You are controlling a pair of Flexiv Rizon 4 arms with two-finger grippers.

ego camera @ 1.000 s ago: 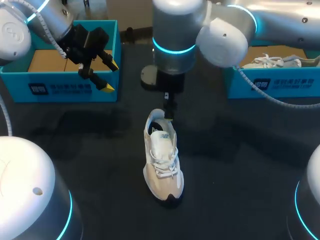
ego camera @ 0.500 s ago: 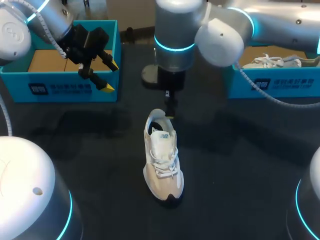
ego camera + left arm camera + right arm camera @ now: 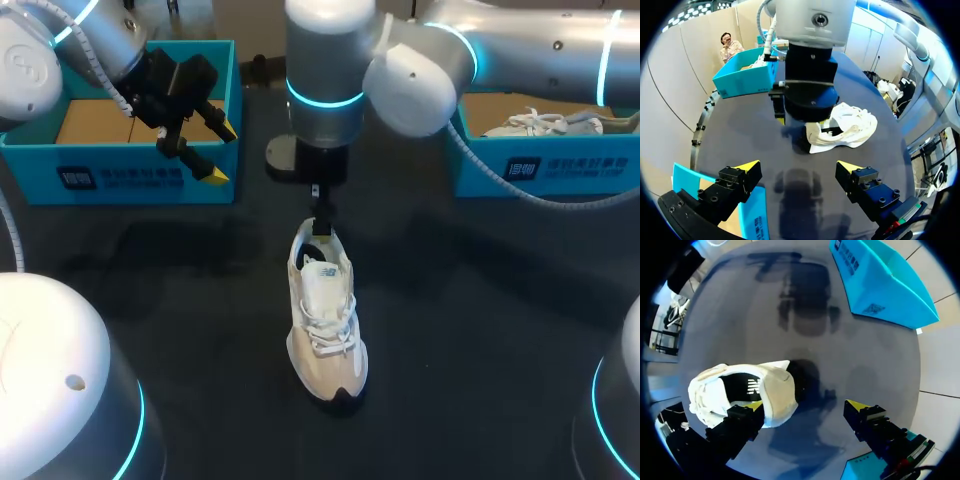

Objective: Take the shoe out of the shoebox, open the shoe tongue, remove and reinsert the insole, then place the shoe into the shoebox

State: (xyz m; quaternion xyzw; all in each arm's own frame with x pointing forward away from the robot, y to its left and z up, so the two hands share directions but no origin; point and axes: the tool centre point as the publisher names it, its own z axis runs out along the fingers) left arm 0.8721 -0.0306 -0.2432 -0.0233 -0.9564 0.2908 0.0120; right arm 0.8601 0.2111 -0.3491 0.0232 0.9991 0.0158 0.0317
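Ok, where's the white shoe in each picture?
Head view: the shoe stands mid-table.
Left wrist view: the shoe is ahead of the left gripper, partly behind the other arm.
Right wrist view: the shoe is against one finger.
Shared landmark: the right gripper at the shoe's heel.

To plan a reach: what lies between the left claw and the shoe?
Only bare table, seen in the head view; the right claw is at the shoe.

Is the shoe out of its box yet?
Out. The shoe stands on its sole on the table, between the left box and the right box.
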